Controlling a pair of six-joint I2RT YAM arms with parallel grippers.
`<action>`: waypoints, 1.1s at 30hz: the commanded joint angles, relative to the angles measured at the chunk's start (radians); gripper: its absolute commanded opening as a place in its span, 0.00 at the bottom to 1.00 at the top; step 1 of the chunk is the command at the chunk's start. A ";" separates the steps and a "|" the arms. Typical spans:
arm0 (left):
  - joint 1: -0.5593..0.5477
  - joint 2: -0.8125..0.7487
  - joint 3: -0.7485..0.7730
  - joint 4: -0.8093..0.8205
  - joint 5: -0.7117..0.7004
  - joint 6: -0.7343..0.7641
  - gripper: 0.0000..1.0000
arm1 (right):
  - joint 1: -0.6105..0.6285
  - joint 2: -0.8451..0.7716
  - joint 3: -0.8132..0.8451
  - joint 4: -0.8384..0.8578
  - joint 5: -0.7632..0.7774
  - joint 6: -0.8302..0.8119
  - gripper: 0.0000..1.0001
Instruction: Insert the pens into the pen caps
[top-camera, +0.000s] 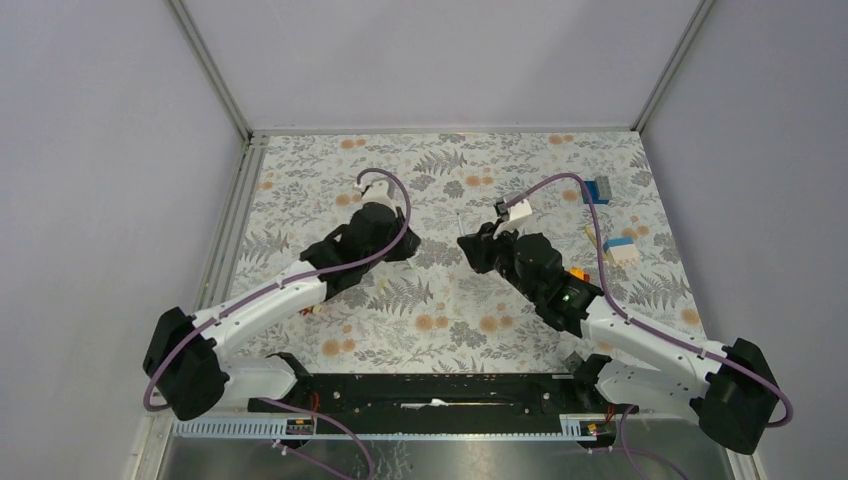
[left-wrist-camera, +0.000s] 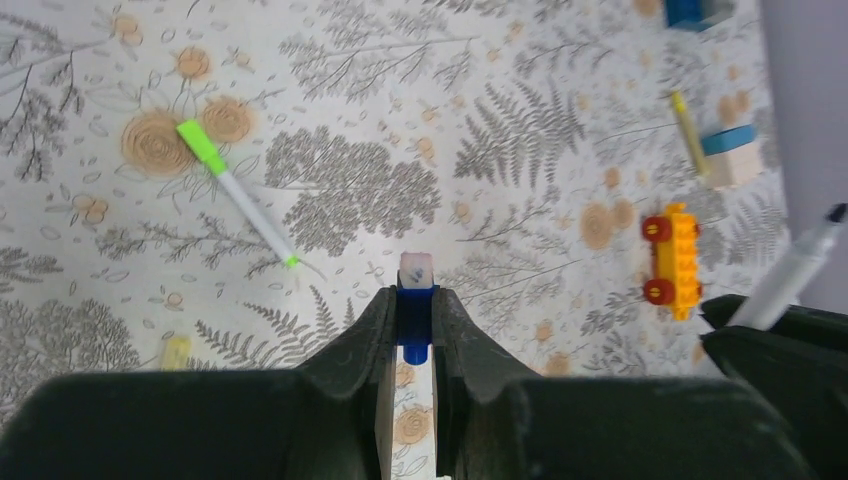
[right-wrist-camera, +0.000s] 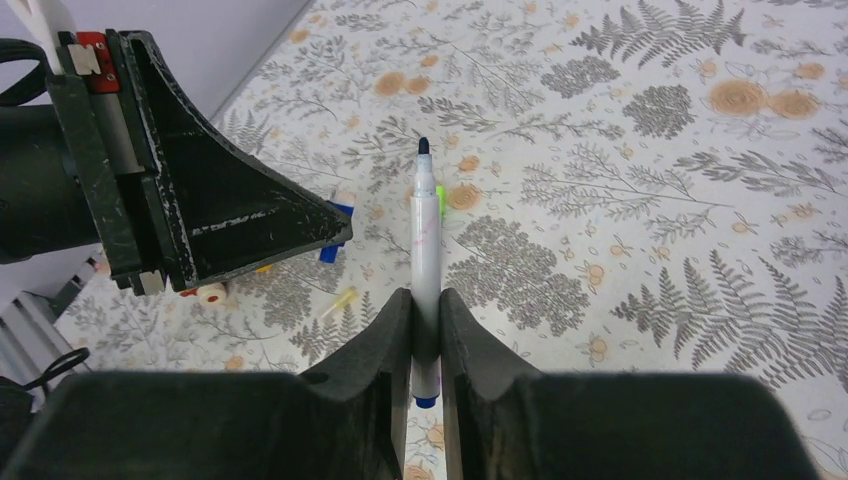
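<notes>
My left gripper (left-wrist-camera: 415, 295) is shut on the dark blue pen cap (left-wrist-camera: 415, 318), whose pale end pokes out past the fingertips. My right gripper (right-wrist-camera: 427, 298) is shut on a white pen (right-wrist-camera: 427, 250) with its dark tip (right-wrist-camera: 423, 147) pointing away from the fingers. Seen from the right wrist, the left gripper (right-wrist-camera: 200, 190) holds the blue cap (right-wrist-camera: 338, 212) left of the pen barrel and apart from it. The two grippers (top-camera: 412, 243) (top-camera: 468, 245) face each other over mid-table. A second white pen (left-wrist-camera: 250, 210) with a bright green cap (left-wrist-camera: 203, 148) lies on the cloth.
A thin yellow pen (left-wrist-camera: 687, 130) lies by a blue-and-white brick (left-wrist-camera: 730, 155). A yellow toy car (left-wrist-camera: 672, 258) sits to the right and a blue brick (top-camera: 598, 189) at the far right. A small yellowish piece (right-wrist-camera: 340, 300) lies on the floral cloth (top-camera: 450, 320).
</notes>
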 joint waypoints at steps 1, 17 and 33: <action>0.030 -0.087 -0.027 0.170 0.134 0.063 0.00 | 0.003 0.017 0.066 0.075 -0.056 0.014 0.00; 0.135 -0.239 -0.081 0.383 0.293 -0.025 0.00 | 0.004 0.067 0.085 0.208 -0.284 0.060 0.00; 0.224 -0.277 -0.152 0.558 0.392 -0.106 0.00 | 0.004 0.124 0.103 0.252 -0.330 0.071 0.00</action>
